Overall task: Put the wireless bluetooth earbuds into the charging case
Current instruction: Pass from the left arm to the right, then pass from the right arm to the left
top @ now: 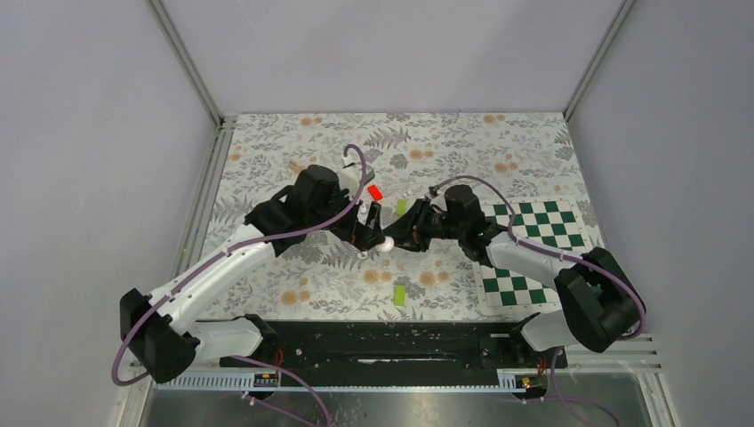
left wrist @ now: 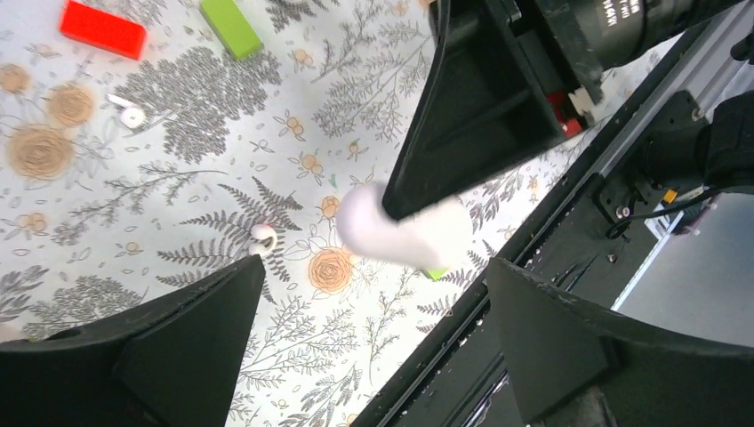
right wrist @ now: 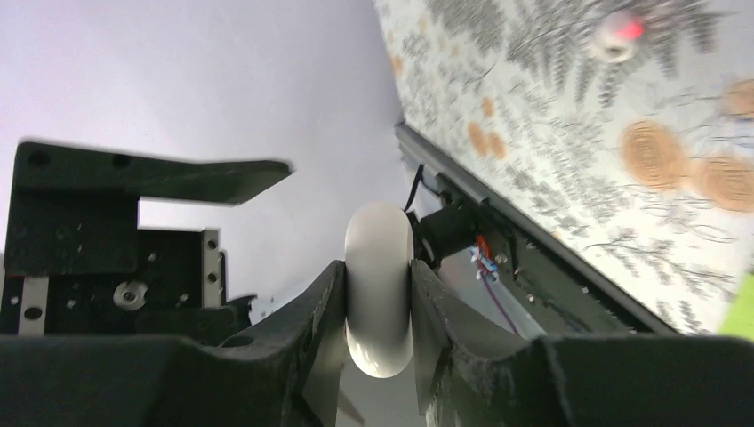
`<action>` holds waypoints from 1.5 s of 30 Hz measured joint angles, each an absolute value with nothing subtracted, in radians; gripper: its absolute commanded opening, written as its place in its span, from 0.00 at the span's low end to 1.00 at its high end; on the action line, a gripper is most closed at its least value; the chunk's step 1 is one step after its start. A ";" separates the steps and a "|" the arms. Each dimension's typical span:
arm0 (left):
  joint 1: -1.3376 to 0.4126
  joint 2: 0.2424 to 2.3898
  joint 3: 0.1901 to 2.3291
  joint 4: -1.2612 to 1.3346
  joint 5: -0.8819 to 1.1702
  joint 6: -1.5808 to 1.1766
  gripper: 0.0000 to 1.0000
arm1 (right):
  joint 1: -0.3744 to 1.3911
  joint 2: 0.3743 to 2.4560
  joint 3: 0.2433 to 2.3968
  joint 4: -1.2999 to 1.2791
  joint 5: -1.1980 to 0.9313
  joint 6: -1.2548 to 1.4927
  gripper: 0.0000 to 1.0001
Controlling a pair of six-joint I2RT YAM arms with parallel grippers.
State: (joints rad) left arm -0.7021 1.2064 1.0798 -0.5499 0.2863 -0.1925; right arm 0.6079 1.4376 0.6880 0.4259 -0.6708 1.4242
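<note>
No legible text; white lettering on lens ring point(left wrist: 642, 25) unreadable.

The charging case point(left wrist: 431, 242) is blurred, partly hidden behind the right end effector point(left wrist: 396, 213); a green block point(right wrist: 740, 307) runs off-frame.

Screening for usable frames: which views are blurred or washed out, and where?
Top external: evenly lit and sharp, though the charging case is tiny. Left wrist: case washed out and smeared, tablecloth sharp. Right wrist: case crisp in the right tool, tablecloth behind soft.
</note>
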 measured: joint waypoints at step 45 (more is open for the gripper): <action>-1.246 0.900 0.433 0.469 -0.369 0.541 0.71 | 0.524 1.214 0.658 0.252 -0.573 1.577 0.00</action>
